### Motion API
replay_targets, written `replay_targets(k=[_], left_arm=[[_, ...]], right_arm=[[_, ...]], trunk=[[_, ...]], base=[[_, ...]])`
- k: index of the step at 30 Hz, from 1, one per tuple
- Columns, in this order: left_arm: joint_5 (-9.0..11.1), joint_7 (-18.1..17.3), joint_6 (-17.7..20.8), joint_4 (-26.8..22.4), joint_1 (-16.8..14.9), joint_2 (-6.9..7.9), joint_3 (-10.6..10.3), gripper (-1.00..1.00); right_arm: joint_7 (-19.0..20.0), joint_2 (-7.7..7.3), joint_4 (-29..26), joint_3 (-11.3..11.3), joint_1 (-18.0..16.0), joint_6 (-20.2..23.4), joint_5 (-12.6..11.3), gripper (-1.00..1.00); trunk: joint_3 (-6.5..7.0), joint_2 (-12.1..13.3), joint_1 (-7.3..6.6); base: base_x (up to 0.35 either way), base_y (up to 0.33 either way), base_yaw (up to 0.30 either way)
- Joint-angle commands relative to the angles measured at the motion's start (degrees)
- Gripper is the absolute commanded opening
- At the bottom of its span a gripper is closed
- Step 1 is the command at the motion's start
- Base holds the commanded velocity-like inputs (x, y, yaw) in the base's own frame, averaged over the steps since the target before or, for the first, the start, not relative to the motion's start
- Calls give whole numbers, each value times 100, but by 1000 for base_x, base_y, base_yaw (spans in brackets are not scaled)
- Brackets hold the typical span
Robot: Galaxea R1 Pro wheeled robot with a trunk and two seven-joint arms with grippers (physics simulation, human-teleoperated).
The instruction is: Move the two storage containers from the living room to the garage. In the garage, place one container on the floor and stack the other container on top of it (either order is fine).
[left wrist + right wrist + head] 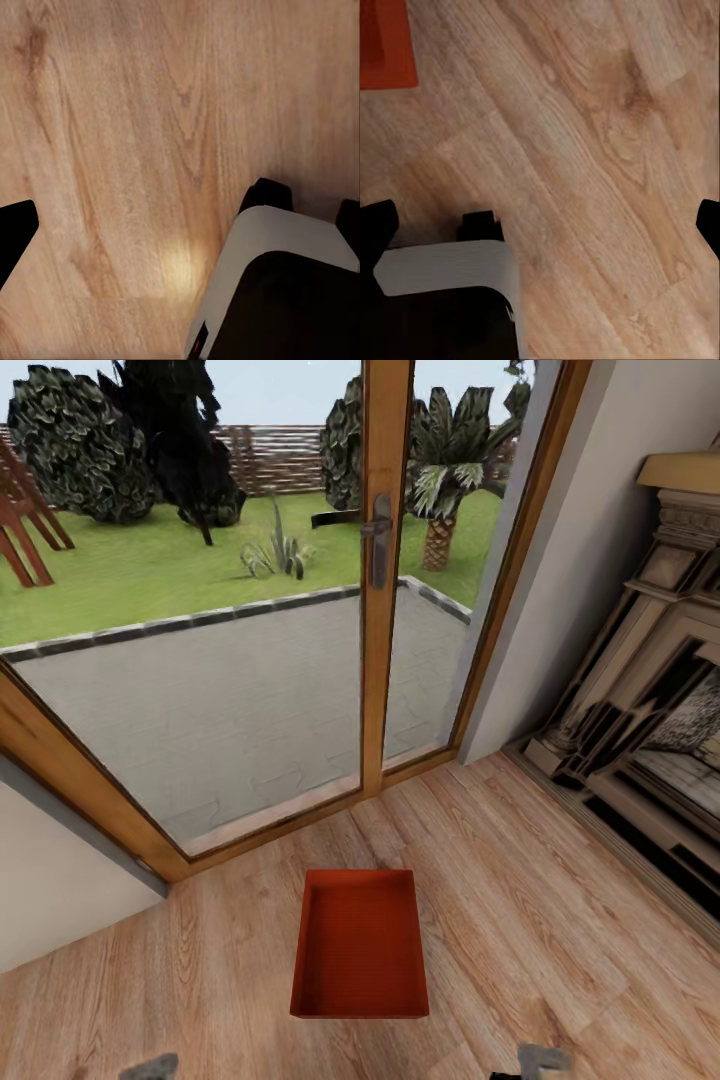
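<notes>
You have one bin (361,945) on the wood floor (560,920) dead ahead, just short of the glass doors (250,660), its long axis running away from you. It lies between your arms; the right wrist view catches its corner (386,45), so that arm may be slightly nearer. Both pincers look spread and empty over bare planks.

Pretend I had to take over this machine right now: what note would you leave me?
Left gripper: open, holding nothing, over bare wood floor.
Right gripper: open, holding nothing, over the same floor.
One orange-red container sits empty on the planks before the glass garden doors, the fireplace to its right.
Done: nothing lifted yet.
Left: pick it up, find the second, carry both to the garage, stack them.
</notes>
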Motion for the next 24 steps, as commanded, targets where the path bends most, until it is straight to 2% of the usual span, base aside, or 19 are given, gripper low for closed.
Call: replay_targets(k=[1,3,4,6,7,10,11,12,13,14,17,18,21,22,24], left_arm=[[48,28,138,-62,-21,-3,-1,100],[49,33,227,-88,-162,-8,-4,100],[56,36,275,-90,-453,-31,-6,100],[47,58,310,23,-1022,-211,-16,100],[37,74,313,59,-1129,-278,-20,100],[-45,256,298,253,-1674,-819,-38,100],[-237,334,263,301,-1942,-1236,-50,100],[-368,351,254,293,-1997,-1371,-54,100],[-444,357,251,289,-2017,-1427,-55,100],[-613,366,243,284,-2048,-1515,-57,100],[-948,375,235,277,-2077,-1607,-58,100],[-1172,378,232,238,-2090,-1641,-59,100],[-1278,379,224,236,-2093,-1687,-61,100],[-1350,379,217,253,-2096,-1790,-69,100],[-1386,375,209,257,-2096,-1826,-85,100]], right_arm=[[-70,13,-15,5,-244,-10,-75,100],[-131,44,-25,-34,-609,-7,-92,100],[-185,70,-30,-60,-924,-8,-104,100],[-230,151,-34,-74,-1286,9,-97,100],[-234,198,-35,-73,-1329,13,-87,100],[-247,528,-37,-59,-1456,-9,-42,100],[-250,794,-57,-44,-1487,-68,-27,100],[-249,890,-82,-42,-1492,-148,-24,100],[-248,932,-92,-38,-1494,-205,-23,100],[-246,995,-107,-27,-1497,-324,-18,100],[-234,1057,-118,2,-1500,-455,-7,100],[-216,1058,-97,37,-1501,-463,105,100],[-186,1040,-82,54,-1501,-463,265,100],[-176,1035,-75,57,-1501,-495,354,100],[-182,1042,-65,59,-1502,-511,387,100]], trunk=[[-5,-4,0],[-5,-4,0],[-5,-4,0],[-5,-4,0],[-5,-4,0],[-5,-4,0],[-5,-4,0],[-5,-4,0],[-5,-4,0],[-5,-4,0],[-5,-4,0],[-5,-4,0],[-5,-4,0],[-5,-4,0],[-5,-4,0]], base=[[0,0,0],[0,0,0],[0,0,0],[0,0,0],[0,0,0],[0,0,0],[0,0,0],[0,0,0],[0,0,0],[0,0,0],[0,0,0],[0,0,0],[0,0,0],[0,0,0],[0,0,0]])
